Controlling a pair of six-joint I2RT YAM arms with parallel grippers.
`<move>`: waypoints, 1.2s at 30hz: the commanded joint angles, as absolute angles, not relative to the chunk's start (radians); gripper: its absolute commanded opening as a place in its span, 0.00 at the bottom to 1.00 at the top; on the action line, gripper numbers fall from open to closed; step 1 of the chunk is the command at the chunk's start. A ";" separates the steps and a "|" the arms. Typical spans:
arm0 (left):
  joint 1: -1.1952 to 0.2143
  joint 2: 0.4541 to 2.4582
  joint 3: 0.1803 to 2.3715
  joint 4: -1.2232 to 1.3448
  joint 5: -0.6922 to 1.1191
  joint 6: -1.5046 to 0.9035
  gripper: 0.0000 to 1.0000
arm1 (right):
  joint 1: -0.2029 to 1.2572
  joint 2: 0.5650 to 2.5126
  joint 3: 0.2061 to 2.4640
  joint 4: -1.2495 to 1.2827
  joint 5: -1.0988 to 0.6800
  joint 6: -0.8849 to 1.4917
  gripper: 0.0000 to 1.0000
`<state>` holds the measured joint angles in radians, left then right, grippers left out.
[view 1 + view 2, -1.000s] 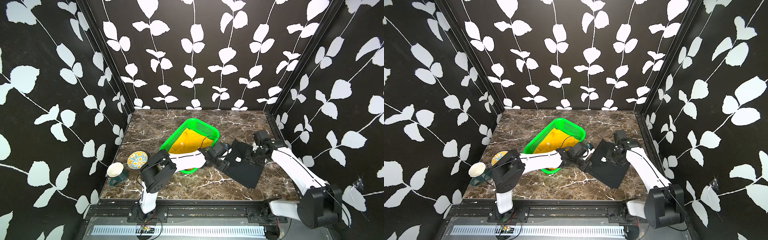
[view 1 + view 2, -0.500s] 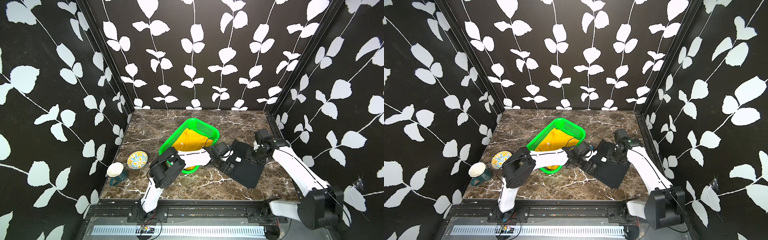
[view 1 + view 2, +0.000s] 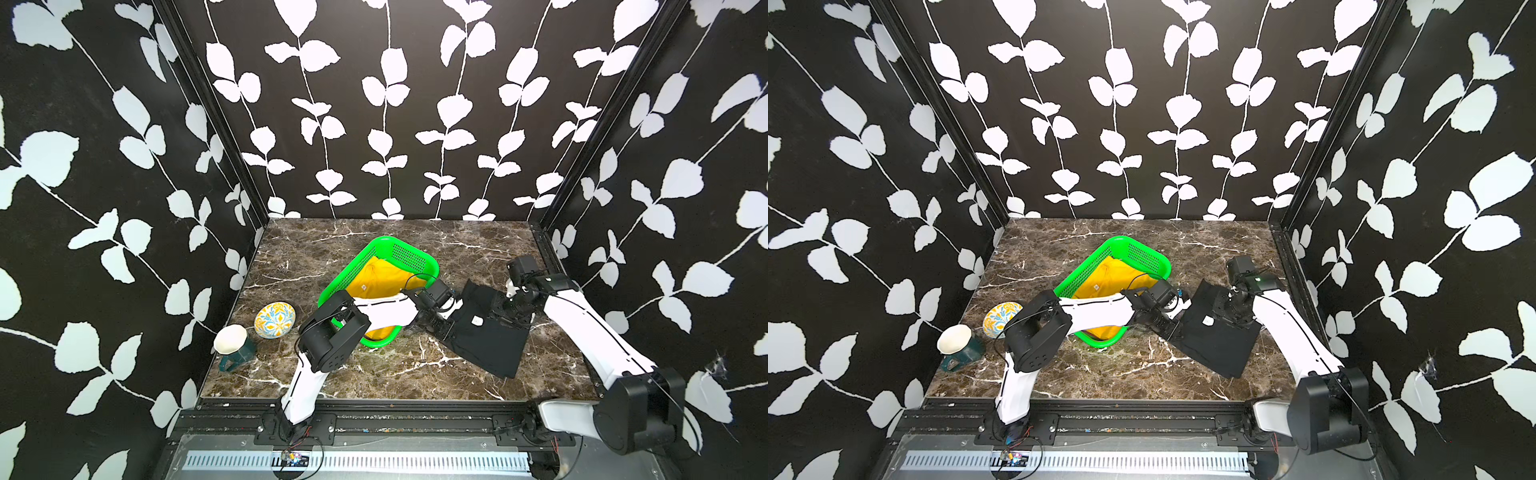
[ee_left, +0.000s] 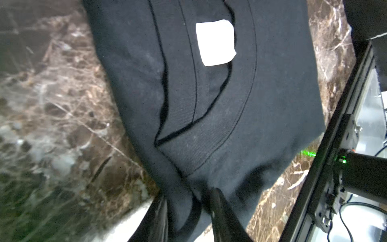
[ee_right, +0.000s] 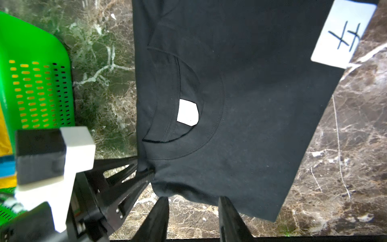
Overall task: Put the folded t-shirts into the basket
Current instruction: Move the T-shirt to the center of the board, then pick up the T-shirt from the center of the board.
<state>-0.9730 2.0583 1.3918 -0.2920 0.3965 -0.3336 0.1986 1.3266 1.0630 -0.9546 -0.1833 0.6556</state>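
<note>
Now being gripped: black shirt (image 3: 484,332) at center right of the top views, just beside the green basket (image 3: 409,253). Left gripper (image 4: 188,206) closing on its edge; right gripper (image 5: 192,206) part open above it, empty. Best lifted evenly, fold kept flat.

Both top views are evenly bright and sharp, with the leaf-patterned walls bending outward toward the frame edges. The marble table (image 3: 386,374) shows soft shadows under the arms and a green tint beside the basket (image 3: 399,253). The left wrist view is dimmer: the marble beside the black t-shirt (image 4: 209,104) is smeared and blurred, and the neck label (image 4: 215,43) is blown out white. The right wrist view is crisper, though the near claw fingers (image 5: 159,220) are soft.
</note>
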 commanded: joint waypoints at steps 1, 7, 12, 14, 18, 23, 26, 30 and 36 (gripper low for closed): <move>-0.976 2.060 1.381 -0.268 0.442 -0.347 0.35 | 0.207 1.381 1.092 -0.957 -0.206 0.680 0.41; -0.977 2.068 1.371 -0.207 0.482 -0.405 0.60 | 0.220 1.471 1.151 -0.970 -0.163 0.676 0.41; -0.977 2.088 1.354 -0.163 0.498 -0.455 0.62 | 0.220 1.488 1.158 -0.954 -0.167 0.677 0.41; -0.977 2.105 1.356 -0.151 0.513 -0.469 0.58 | 0.220 1.489 1.162 -0.951 -0.168 0.679 0.41; -0.984 2.126 1.359 -0.140 0.523 -0.482 0.47 | 0.220 1.499 1.178 -0.941 -0.159 0.697 0.41; -0.992 2.125 1.366 -0.145 0.516 -0.471 0.25 | 0.224 1.544 1.193 -0.905 -0.188 0.744 0.41; -0.996 2.118 1.373 -0.169 0.504 -0.451 0.02 | 0.233 1.590 1.239 -0.915 -0.158 0.742 0.42; -1.012 2.087 1.371 -0.188 0.461 -0.407 0.00 | 0.235 1.703 1.322 -0.933 -0.135 0.703 0.47; -1.059 2.012 1.379 -0.259 0.345 -0.257 0.00 | 0.254 1.816 1.480 -1.005 -0.052 0.655 0.75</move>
<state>-1.0309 2.0930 1.3720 -0.1787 0.4114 -0.3588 0.2409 1.7905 1.4349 -0.9478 -0.1184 0.6949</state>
